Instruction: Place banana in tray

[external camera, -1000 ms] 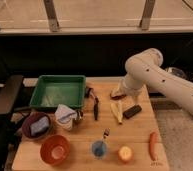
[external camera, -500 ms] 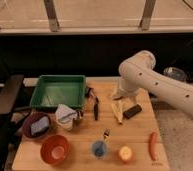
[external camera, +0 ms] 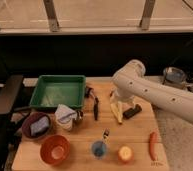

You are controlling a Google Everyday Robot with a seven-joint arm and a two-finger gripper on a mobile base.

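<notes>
Room: dark wall behind the bench, pale window panes with metal posts above it.
Bench: light wood, carrying everything named below.
Arm: white, reaching in from the right side, well to the right of the tray.
Tray: green, at the back left of the bench; its green floor shows.
Orange bowl: in front of the tray, near the front edge.
Purple bowl: in front of the tray's left corner, with a pale bluish thing inside.
White crumpled item: just in front of the tray.
Gripper: right of the tray, directly over the banana's far end; it is not gripping anything.
Banana: lying on the bench right of the tray, outside it.
Black block: just beyond the banana, away from the tray.
Blue cup: front, right of the orange bowl.
</notes>
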